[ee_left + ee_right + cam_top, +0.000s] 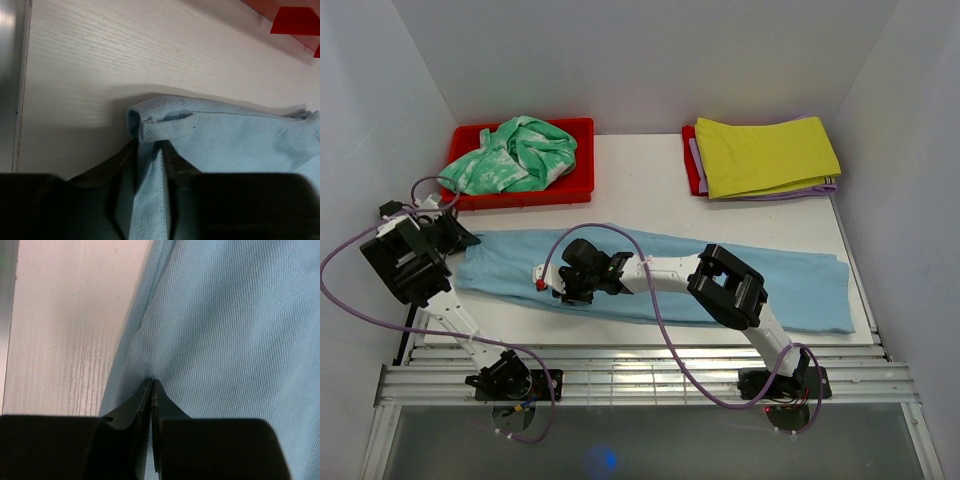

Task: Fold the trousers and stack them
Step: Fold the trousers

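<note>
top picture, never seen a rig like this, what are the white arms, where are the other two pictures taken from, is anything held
The top picture looks down on a table with two robot arms bolted at its near edge, the left arm and the right arm. Each ends in a two-finger gripper. The other two pictures come from cameras on the wrists; the dark shapes at the bottom are the arm's own fingers. Light-blue trousers lie across the table. The left gripper is opening around a stitched edge at their left end; the right gripper is closed on the cloth near their front edge. At the back, a red tray holds a green-and-white cloth, and a folded yellow cloth lies on the right.
</note>
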You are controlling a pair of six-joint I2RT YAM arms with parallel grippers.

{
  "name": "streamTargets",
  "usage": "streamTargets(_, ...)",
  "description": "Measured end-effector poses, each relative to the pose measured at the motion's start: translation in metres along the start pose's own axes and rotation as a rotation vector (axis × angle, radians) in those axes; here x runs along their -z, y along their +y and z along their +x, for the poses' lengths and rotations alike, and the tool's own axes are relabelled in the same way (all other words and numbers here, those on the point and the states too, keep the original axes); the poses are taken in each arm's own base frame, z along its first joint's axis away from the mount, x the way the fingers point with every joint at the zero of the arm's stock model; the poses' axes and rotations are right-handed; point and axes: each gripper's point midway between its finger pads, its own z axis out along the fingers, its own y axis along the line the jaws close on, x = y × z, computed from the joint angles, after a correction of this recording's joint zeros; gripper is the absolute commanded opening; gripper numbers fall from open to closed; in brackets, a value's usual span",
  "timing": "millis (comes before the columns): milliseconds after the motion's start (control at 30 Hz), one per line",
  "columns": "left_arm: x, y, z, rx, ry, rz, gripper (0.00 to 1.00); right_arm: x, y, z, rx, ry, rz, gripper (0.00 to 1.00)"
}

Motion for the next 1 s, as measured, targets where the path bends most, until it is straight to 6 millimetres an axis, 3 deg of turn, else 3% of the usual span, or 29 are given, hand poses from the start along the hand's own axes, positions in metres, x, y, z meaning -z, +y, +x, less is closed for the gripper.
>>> streamTargets(33, 0.000, -0.001, -0.003, -0.010, -0.008, 0.003, 0.49, 0.000, 0.000, 0.000, 0.000, 0.002, -0.001, 0.14)
streamTargets(67, 0.000, -0.003, -0.006, -0.025, -0.017, 0.010, 0.67, 0.001, 0.000, 0.000, -0.001, 0.006, -0.003, 0.21)
streamTargets(100, 0.001, -0.007, -0.008, -0.040, -0.027, 0.024, 0.71, 0.002, 0.000, -0.001, -0.006, 0.015, -0.007, 0.29)
streamTargets(133, 0.004, -0.011, -0.012, -0.074, -0.037, 0.023, 0.75, 0.004, 0.001, -0.001, -0.015, 0.025, -0.011, 0.46)
streamTargets(233, 0.019, -0.020, -0.024, -0.170, -0.077, 0.002, 0.79, 0.014, -0.004, 0.002, -0.056, 0.054, -0.023, 0.64)
streamTargets(333, 0.055, -0.045, -0.042, -0.319, -0.156, -0.022, 0.80, 0.039, -0.013, 0.008, -0.126, 0.074, -0.039, 0.65)
streamTargets(433, 0.102, -0.087, -0.050, -0.521, -0.263, -0.038, 0.78, 0.085, -0.046, 0.008, -0.211, 0.045, 0.002, 0.65)
streamTargets(500, 0.125, -0.119, -0.039, -0.659, -0.310, -0.026, 0.78, 0.123, -0.080, 0.007, -0.257, -0.002, 0.069, 0.57)
streamTargets(567, 0.130, -0.146, -0.018, -0.775, -0.316, 0.012, 0.78, 0.161, -0.113, 0.010, -0.302, -0.047, 0.147, 0.50)
streamTargets(600, 0.127, -0.158, -0.006, -0.823, -0.305, 0.042, 0.77, 0.176, -0.127, 0.014, -0.324, -0.060, 0.181, 0.41)
streamTargets(667, 0.110, -0.176, 0.020, -0.878, -0.256, 0.119, 0.76, 0.201, -0.151, 0.029, -0.380, -0.075, 0.244, 0.35)
streamTargets(767, 0.076, -0.196, 0.052, -0.908, -0.144, 0.224, 0.73, 0.209, -0.164, 0.055, -0.456, -0.055, 0.273, 0.29)
streamTargets(833, 0.054, -0.212, 0.067, -0.934, -0.079, 0.277, 0.70, 0.201, -0.158, 0.072, -0.492, -0.015, 0.257, 0.29)
streamTargets(1000, -0.002, -0.269, 0.114, -1.029, 0.088, 0.403, 0.69, 0.178, -0.117, 0.121, -0.568, 0.132, 0.199, 0.25)
